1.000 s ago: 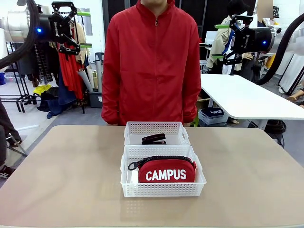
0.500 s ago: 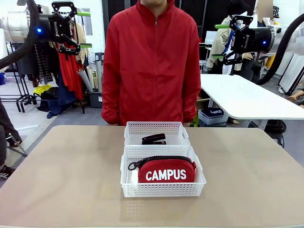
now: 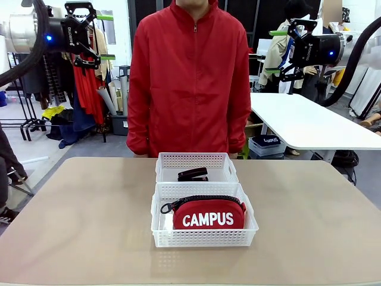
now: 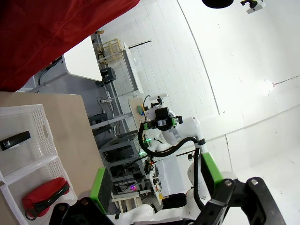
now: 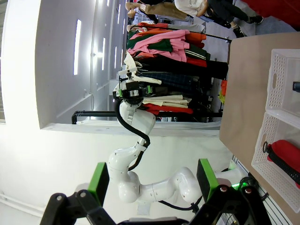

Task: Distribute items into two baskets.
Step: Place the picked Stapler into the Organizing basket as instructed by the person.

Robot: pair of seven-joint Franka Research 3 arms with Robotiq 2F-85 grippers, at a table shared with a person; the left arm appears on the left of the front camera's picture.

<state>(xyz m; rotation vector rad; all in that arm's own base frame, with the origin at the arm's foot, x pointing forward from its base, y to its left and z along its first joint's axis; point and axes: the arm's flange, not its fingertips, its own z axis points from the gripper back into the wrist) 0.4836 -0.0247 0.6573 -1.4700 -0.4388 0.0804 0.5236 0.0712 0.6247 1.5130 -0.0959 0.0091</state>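
No change from the earlier frames. Left gripper (image 3: 95, 37) raised at upper left, fingers spread, empty. Table (image 3: 71, 226) centre: near basket (image 3: 204, 237) holds the red pouch (image 3: 208, 215); far basket (image 3: 196, 161), touching it, holds the stapler (image 3: 193, 174). Person (image 3: 190, 77) stands behind. Right gripper (image 3: 275, 52) raised at upper right, fingers spread, empty.

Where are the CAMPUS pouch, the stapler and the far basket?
red CAMPUS pouch (image 3: 208, 218), front view, on its lettering.
black stapler (image 3: 193, 174), front view, on its top.
far basket (image 3: 193, 159), front view, on its far wall.
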